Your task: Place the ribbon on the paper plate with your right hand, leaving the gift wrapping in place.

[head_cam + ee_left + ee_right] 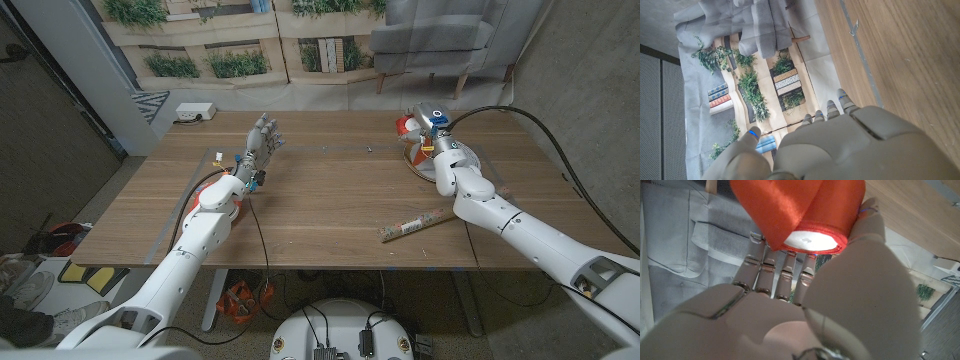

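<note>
Red satin ribbon spool (805,215) sits gripped in the right hand (432,128), held above the white paper plate (470,158) at the wooden surface's (320,200) far right. Carrying is done; next, I judge, lower and release.

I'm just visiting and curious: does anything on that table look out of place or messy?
Nothing looks spilled or broken. The gift wrap roll lies at a slant near the table's front edge, which seems harmless. The right hand holds the red ribbon by the plate; the left hand holds nothing.
</note>
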`<state>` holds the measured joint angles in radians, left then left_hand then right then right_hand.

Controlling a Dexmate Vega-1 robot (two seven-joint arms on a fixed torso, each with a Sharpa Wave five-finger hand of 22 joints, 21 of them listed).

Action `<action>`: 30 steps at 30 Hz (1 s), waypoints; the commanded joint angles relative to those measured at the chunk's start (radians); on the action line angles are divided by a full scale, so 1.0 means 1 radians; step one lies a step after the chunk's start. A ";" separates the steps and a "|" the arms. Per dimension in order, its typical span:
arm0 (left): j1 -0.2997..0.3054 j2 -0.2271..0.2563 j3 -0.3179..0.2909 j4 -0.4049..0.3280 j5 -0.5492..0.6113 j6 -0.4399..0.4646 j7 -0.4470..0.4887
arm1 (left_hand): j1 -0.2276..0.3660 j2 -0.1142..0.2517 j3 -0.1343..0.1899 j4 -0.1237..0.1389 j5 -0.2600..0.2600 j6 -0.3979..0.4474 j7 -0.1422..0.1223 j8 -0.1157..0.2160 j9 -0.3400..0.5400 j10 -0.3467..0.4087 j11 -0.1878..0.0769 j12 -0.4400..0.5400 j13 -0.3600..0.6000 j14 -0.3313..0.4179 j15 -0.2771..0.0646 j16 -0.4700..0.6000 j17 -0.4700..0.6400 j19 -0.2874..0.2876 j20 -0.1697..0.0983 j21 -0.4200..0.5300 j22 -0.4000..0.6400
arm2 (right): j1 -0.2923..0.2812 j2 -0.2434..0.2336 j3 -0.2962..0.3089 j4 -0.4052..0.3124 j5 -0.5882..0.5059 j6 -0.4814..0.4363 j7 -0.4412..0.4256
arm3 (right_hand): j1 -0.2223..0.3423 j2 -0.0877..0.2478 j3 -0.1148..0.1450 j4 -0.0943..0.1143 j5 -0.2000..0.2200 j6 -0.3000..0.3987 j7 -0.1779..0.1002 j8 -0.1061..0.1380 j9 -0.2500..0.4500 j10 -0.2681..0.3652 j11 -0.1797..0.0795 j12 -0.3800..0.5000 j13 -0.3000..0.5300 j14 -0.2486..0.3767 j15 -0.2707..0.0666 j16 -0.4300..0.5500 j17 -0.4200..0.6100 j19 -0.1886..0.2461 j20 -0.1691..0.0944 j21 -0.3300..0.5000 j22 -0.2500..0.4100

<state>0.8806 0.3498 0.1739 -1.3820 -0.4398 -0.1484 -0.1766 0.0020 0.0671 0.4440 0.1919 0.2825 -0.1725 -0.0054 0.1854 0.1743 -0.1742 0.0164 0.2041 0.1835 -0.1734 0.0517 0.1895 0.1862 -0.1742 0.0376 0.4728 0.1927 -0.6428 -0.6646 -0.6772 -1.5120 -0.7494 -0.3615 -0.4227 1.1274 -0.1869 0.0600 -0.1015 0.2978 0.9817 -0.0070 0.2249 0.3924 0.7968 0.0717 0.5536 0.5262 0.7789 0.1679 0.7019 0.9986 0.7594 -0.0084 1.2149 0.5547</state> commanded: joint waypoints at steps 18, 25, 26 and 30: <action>0.009 0.009 -0.001 -0.019 -0.003 0.005 0.010 | 0.001 0.112 0.000 -0.001 0.007 -0.106 -0.005 0.000 0.006 -0.229 0.004 0.002 0.005 -0.225 0.005 0.005 0.002 -0.188 0.002 -0.004 0.004 | 0.021 -0.004 -0.007 0.027 0.078 -0.121 0.072 | 0.343 0.330 0.001 0.008 0.005 0.096 0.048 -0.002 0.006 0.055 -0.045 0.179 0.092 0.290 -0.383 0.003 0.213 -0.079 -0.207 0.015 -0.012; 0.012 0.012 -0.002 -0.023 -0.003 0.007 0.013 | 0.001 0.111 0.000 -0.001 0.007 -0.105 -0.004 0.001 0.006 -0.230 0.005 0.001 0.005 -0.225 0.005 0.005 0.002 -0.188 0.002 -0.005 0.004 | 0.038 0.000 -0.019 0.049 0.100 -0.139 0.103 | 0.345 0.330 0.000 0.009 0.006 0.098 0.046 -0.003 0.008 0.056 -0.044 0.178 0.092 0.291 -0.383 0.003 0.213 -0.081 -0.208 0.020 -0.017; 0.012 0.012 -0.002 -0.023 -0.004 0.007 0.013 | 0.001 0.112 0.000 -0.001 0.007 -0.105 -0.004 0.001 0.006 -0.229 0.006 0.002 0.005 -0.225 0.005 0.005 0.002 -0.188 0.002 -0.005 0.004 | 0.041 0.001 -0.021 0.052 0.102 -0.143 0.108 | 0.345 0.330 0.000 0.009 0.006 0.099 0.047 -0.003 0.008 0.056 -0.044 0.177 0.092 0.291 -0.383 0.003 0.213 -0.081 -0.208 0.020 -0.017; 0.012 0.013 -0.002 -0.024 -0.004 0.009 0.014 | 0.001 0.112 0.000 -0.001 0.007 -0.105 -0.005 0.001 0.006 -0.230 0.005 0.001 0.005 -0.225 0.006 0.005 0.002 -0.188 0.002 -0.005 0.004 | 0.054 0.003 -0.031 0.067 0.114 -0.152 0.131 | 0.344 0.330 -0.001 0.010 0.006 0.098 0.047 -0.004 0.008 0.056 -0.045 0.177 0.094 0.291 -0.383 0.002 0.213 -0.082 -0.207 0.022 -0.019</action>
<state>0.8903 0.3595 0.1730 -1.4009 -0.4424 -0.1431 -0.1662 0.0020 0.0671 0.4440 0.1919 0.2825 -0.1725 -0.0054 0.1854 0.1743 -0.1742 0.0164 0.2041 0.1835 -0.1734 0.0517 0.1895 0.1862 -0.1741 0.0376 0.4683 0.1927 -0.6141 -0.6673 -0.6891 -1.4743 -0.6653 -0.4847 -0.3390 1.1326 -0.1921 0.0558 -0.0973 0.2978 0.9939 -0.0060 0.2185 0.3972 0.7986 0.0731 0.5536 0.5262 0.7858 0.1715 0.6997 0.9986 0.7576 -0.0067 1.2322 0.5338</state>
